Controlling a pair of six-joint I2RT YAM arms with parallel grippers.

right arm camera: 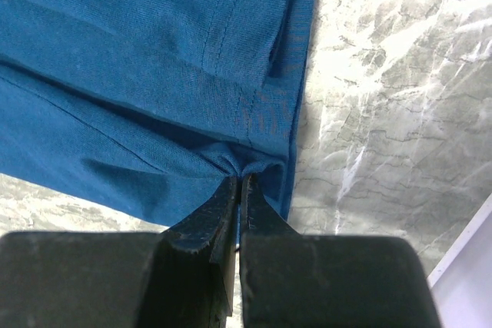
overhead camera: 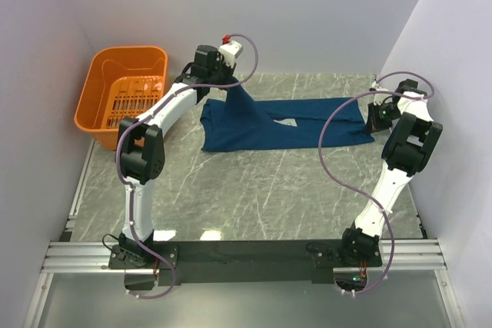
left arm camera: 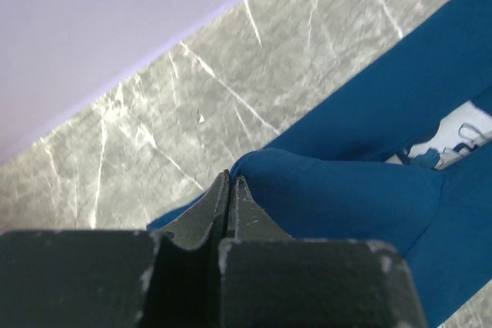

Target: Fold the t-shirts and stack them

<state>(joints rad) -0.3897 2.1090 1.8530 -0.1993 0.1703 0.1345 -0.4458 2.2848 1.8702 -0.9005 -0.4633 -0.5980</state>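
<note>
So, one dark blue t-shirt is in play here, and it's nowhere near a tidy rectangle. It lies stretched out sideways across the far half of the table, a long rumpled strip. The little white-and-grey print faces up around the middle.

The left end is pulled up off the surface into a peak, and the rest lies flat. A first fold is already in there, so it's not just bunched.

Both ends are gripped. The left gripper has its fingers pressed tight together on a fold of the fabric at that raised end. In the wrist view the cloth bulges out right beside the tips. The right gripper is clamped down too, pinching the hemmed edge at the opposite end, low near the table. You can see the cloth puckering where it goes in between the fingers.

Progress-wise I'd call this early days. It looks like the step where the shirt gets held at both ends to straighten it or carry one end over. The sides are already folded in lengthwise, but I don't see a folded pile anywhere in the overhead view.

An orange basket sits in the far left corner, well apart from the shirt. From this angle I only make out its slotted floor. So folding the strip shorter, and all the stacking, is left to do.
</note>
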